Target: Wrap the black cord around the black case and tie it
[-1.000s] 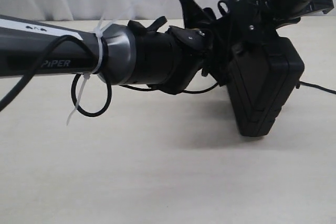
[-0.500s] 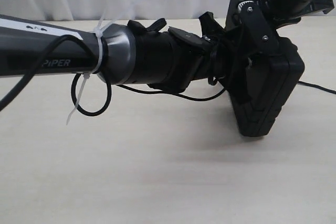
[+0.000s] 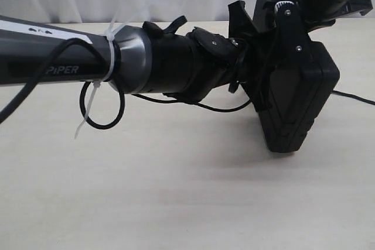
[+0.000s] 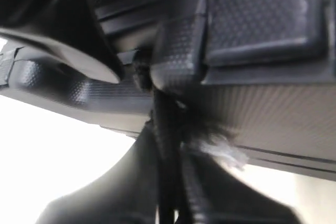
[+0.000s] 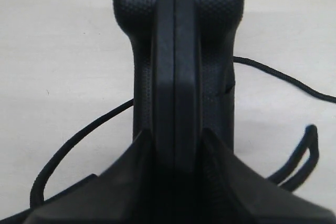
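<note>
**Inspection: cord grip at the upright case**

The black case [image 3: 299, 103] is found at the right of the scene, stood on edge and tilted. Its low corner is at or just over the desk [image 3: 176, 203]; contact cannot be confirmed. It is clamped at its narrow top edge by the right pincer [image 5: 176, 140], whose jaws are pressed against both faces.

The black cord [image 3: 217, 108] is seen sagging in a slack loop under the left arm, and more of it lies on the desk to the right of the case. In the left wrist view the left pincer [image 4: 169, 150] is almost closed. The cord runs up between its jaws to the case edge, where a frayed pale tuft [image 4: 220, 148] shows. The cord appears to be nipped there, though the view is blurred.

The step in hand is judged to be the drawing of the cord round the case. For this to be done well:

- The case should be held firm and level by the right pincer.
- The slack should be taken up before any turn is laid.
- The cord should be led flat across a face, not over a corner.
- The loose loop should be kept off the left arm.
</note>
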